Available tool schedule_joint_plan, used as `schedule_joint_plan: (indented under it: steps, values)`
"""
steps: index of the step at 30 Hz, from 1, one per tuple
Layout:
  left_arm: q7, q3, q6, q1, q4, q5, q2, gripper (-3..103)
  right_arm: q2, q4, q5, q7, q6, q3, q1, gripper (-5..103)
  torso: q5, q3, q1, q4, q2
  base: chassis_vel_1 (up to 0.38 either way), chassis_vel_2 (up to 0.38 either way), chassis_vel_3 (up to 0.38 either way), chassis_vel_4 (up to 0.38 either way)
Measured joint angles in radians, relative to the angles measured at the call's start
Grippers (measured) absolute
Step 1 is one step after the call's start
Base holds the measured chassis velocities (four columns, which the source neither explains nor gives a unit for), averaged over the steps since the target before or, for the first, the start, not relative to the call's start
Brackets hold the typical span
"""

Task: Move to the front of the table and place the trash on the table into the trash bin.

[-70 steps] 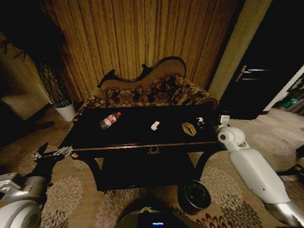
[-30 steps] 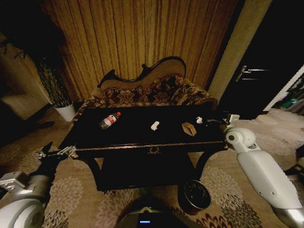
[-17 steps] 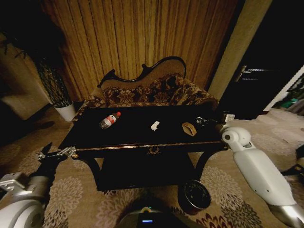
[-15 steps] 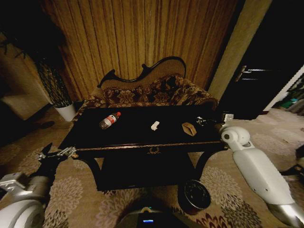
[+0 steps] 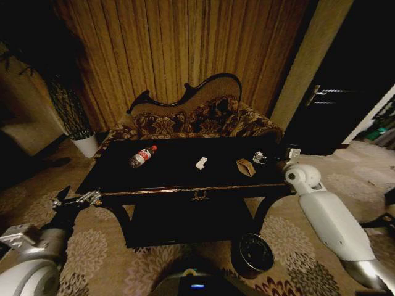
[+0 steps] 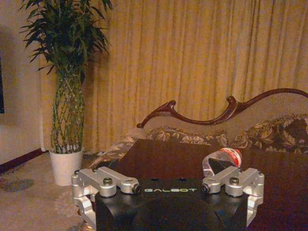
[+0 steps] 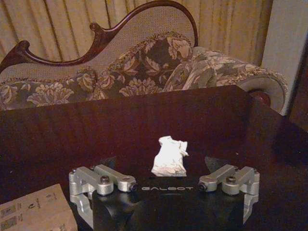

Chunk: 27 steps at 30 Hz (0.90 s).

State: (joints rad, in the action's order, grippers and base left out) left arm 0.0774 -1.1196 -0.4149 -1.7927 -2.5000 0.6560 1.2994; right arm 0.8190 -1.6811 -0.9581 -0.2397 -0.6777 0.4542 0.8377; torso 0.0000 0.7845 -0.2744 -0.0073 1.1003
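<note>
The black table [image 5: 179,185] stands in front of me. On it lie a clear bottle [image 5: 142,156] with a red label, a white scrap [image 5: 201,163], a tan carton [image 5: 245,166] and a second white scrap [image 5: 259,157]. My right gripper [image 5: 269,160] hovers open over the table's right end, just right of that second scrap [image 7: 169,156], which sits ahead between its fingers; the carton [image 7: 33,211] lies off to one side. My left gripper [image 5: 77,199] is open and low by the table's left front corner, facing the bottle [image 6: 221,160]. The trash bin [image 5: 253,253] stands on the floor at front right.
A floral sofa [image 5: 191,120] backs the table, with curtains behind it. A tall plant in a white pot [image 5: 86,145] stands at the far left. Patterned carpet lies around the table, and a dark doorway [image 5: 327,117] is at the right.
My right arm has shifted slightly left over the table's right end, bringing its gripper closer to the small white scrap. The left arm has hardly moved.
</note>
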Motion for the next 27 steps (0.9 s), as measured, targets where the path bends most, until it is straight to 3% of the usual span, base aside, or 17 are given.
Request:
schedule_joint_plan:
  steps: [15, 21, 23, 25, 27]
  values:
    - [0.002, -0.014, 0.001, 0.0, 0.0, 0.005, -0.002, 100, 0.018, 0.025, 0.008, -0.004, 0.005, -0.041, -0.039, 100, 0.0, 0.0, 0.0, 0.0001, 0.0, 0.0, 0.0, 0.0, 0.0]
    - [0.002, -0.016, 0.002, 0.0, 0.0, 0.006, -0.003, 100, 0.018, 0.034, 0.026, -0.012, 0.024, -0.047, -0.037, 82, 0.0, 0.0, 0.0, 0.0, 0.0, 0.0, 0.0, 0.0, 0.0]
    - [0.002, -0.016, 0.002, 0.0, 0.0, 0.006, -0.004, 100, 0.018, 0.036, 0.025, -0.021, 0.028, -0.047, -0.036, 82, 0.0, 0.0, 0.0, 0.0, 0.0, 0.0, 0.0, 0.0, 0.0]
    - [0.002, -0.016, 0.002, 0.001, 0.0, 0.006, -0.005, 100, 0.018, 0.037, 0.024, -0.029, 0.033, -0.047, -0.034, 65, 0.0, 0.0, 0.0, 0.0, 0.0, 0.0, 0.0, 0.0, 0.0]
    - [0.002, -0.015, 0.003, 0.001, 0.0, 0.006, -0.005, 100, 0.018, 0.037, 0.024, -0.03, 0.035, -0.047, -0.031, 60, 0.0, 0.0, 0.0, 0.0001, 0.0, 0.0, 0.0, 0.0, 0.0]
